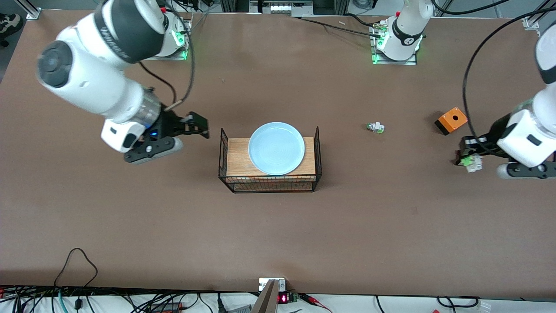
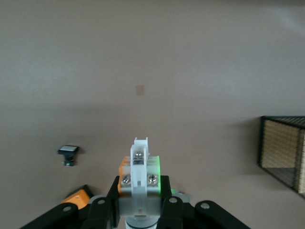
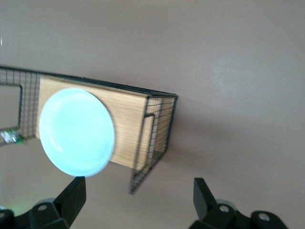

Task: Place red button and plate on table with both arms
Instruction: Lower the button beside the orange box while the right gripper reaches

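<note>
The pale blue plate (image 1: 276, 148) lies on the wood-topped black wire rack (image 1: 269, 184) at the table's middle; it also shows in the right wrist view (image 3: 76, 138). My right gripper (image 1: 197, 126) is open and empty, in the air beside the rack toward the right arm's end, both fingers (image 3: 71, 191) clear of the plate. My left gripper (image 1: 467, 158) is shut on the red button (image 1: 472, 163), a whitish part with green and orange sides (image 2: 140, 171), held high over the brown table (image 1: 391, 226) at the left arm's end. Its cap is hidden in the left wrist view.
A white-and-green-tipped switch part (image 1: 375, 127) lies between the rack and an orange box (image 1: 451, 119). The left wrist view shows a black part with a white face (image 2: 69, 151) on the table and the rack's end (image 2: 286, 152).
</note>
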